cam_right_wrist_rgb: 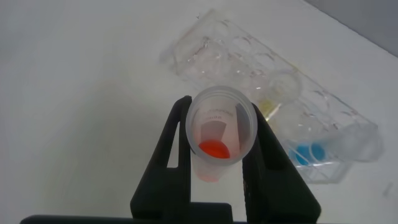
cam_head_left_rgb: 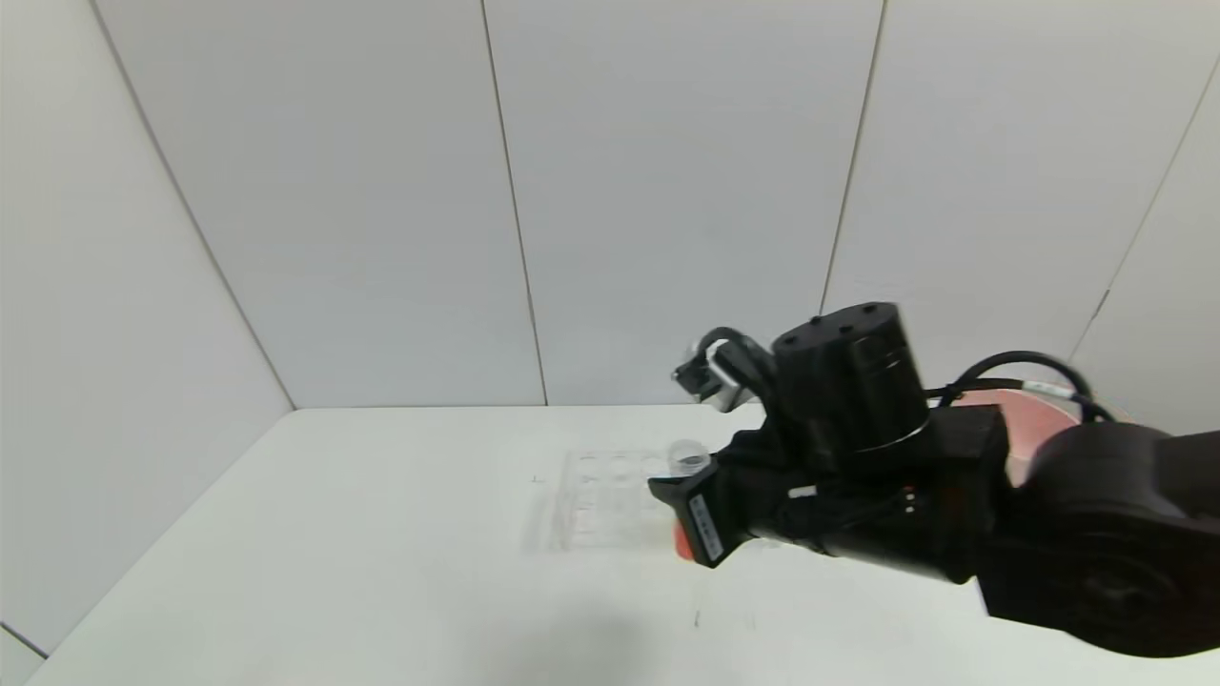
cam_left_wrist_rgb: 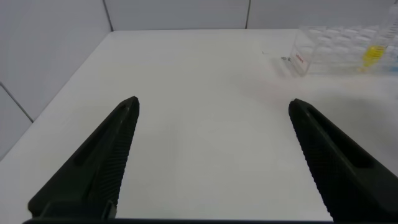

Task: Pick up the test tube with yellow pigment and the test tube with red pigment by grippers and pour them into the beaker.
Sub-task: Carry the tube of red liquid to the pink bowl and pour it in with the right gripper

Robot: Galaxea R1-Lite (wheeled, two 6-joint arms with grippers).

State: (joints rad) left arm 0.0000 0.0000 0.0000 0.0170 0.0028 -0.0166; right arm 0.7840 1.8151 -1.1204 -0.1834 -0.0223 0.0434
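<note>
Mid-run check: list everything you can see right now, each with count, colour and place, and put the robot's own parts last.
test tube with red pigment: 1, clear with red-orange liquid, held between the right gripper's jaws, lifted clear of the rack
test tube with yellow pigment: 1, clear with yellow liquid, standing in the rack
test tube with blue liquid: 1, clear with blue liquid, in the rack next to the yellow one
test tube rack: 1, clear plastic, on the table
pink bowl: 1, pink, behind the right arm, mostly hidden
table: 1, white
beaker: not visible in any view
left gripper: 1, black, jaws open, over bare table, away from the rack
right gripper: 1, black, jaws shut on the red tube
</note>
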